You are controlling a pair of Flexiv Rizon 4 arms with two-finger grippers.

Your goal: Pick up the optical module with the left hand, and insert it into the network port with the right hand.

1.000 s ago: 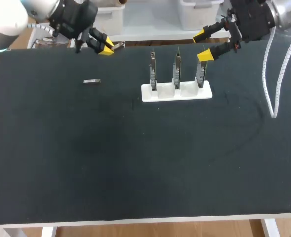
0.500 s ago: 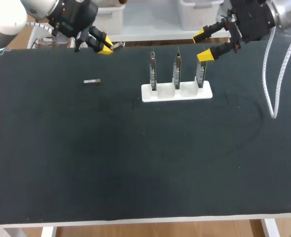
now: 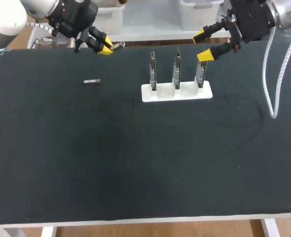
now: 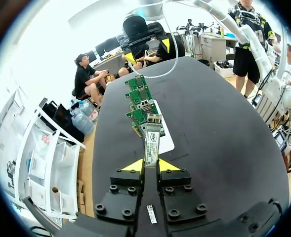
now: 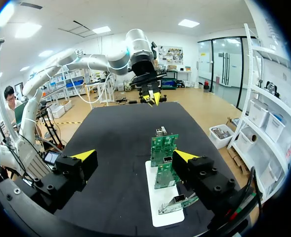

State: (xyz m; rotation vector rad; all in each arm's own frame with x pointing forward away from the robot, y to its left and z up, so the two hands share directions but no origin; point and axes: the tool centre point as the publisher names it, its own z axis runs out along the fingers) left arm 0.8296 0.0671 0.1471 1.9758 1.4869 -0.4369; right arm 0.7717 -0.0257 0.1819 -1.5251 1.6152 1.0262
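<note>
L gripper (image 3: pixel 102 46) is upper left of the frame, over the table's far edge. Its fingers pinch the optical module (image 4: pixel 151 140) by one end, and the rest sticks out past the yellow tips. R gripper (image 3: pixel 203 45) is upper right, fingers spread wide, by the rightmost of 3 green circuit boards (image 3: pixel 177 69) upright in a white holder (image 3: pixel 177 93), top center. A small metal piece (image 3: pixel 92 81), poss. a 2nd module, lies flat on the black table (image 3: pixel 135 163), well left of the holder.
</note>
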